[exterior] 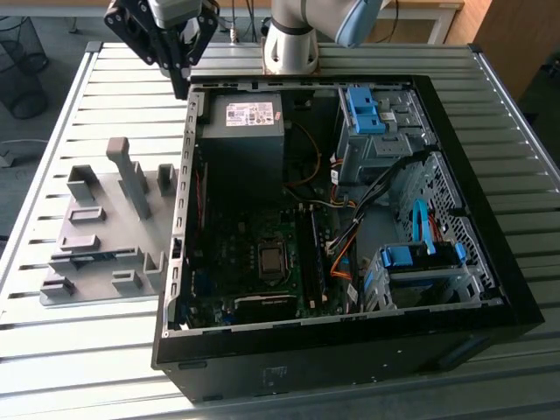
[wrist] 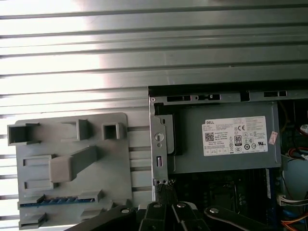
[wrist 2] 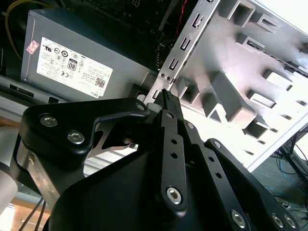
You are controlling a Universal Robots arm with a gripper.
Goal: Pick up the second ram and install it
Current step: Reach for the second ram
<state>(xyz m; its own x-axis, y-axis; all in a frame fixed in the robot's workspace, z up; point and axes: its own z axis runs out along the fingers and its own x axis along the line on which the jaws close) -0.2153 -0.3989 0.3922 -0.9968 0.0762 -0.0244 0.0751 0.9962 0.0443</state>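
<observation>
Centrally on a slatted metal tabletop (exterior: 83, 354) lies an open black computer case (exterior: 350, 354), its motherboard facing up. Between the case and the tabletop's edge at the exterior view's left sits a grey plastic holder (exterior: 105, 219) with raised blocks and one tall post. The second ram (wrist: 54, 200), a thin blue-green strip, lies in a slot of that holder, seen in the first wrist view at the end of the holder away from its row of square blocks.

The black end effector (exterior: 180, 77) hangs above the case's far corner, the one nearest the holder and close to the tabletop's far edge. Its fingers look drawn together and grip nothing. In the second wrist view the serrated tip (wrist 2: 167, 96) points at the case's metal back edge, beside the grey power supply (wrist 2: 82, 57). The end effector is well apart from the ram.
</observation>
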